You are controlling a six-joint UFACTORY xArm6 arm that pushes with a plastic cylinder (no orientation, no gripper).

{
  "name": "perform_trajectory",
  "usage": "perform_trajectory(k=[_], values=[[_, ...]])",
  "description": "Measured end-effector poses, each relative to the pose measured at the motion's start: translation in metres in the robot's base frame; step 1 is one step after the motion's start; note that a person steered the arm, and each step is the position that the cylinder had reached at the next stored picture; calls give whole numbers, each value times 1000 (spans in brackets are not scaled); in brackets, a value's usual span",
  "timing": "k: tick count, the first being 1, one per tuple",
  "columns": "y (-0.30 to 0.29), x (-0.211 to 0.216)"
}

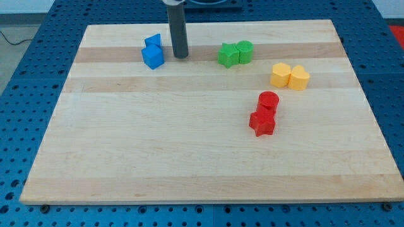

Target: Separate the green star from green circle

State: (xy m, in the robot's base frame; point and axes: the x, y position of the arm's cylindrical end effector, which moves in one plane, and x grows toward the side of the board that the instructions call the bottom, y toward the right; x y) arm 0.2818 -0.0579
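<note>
The green star (228,55) and the green circle (245,50) sit touching each other near the view's top, right of centre, the star on the left. My tip (181,56) stands on the board to the left of the green star, a clear gap away, and just right of the two blue blocks.
Two blue blocks (152,52) touch each other at the view's top left. Two yellow blocks (290,75) sit side by side at the right. A red circle (268,100) touches a red star (262,122) below it. The wooden board (189,157) lies on a blue perforated table.
</note>
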Motion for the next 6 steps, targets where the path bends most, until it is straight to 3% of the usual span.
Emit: perform_trajectory(k=[1, 2, 3, 6], values=[[49, -30], [128, -30], [163, -15], [92, 19]])
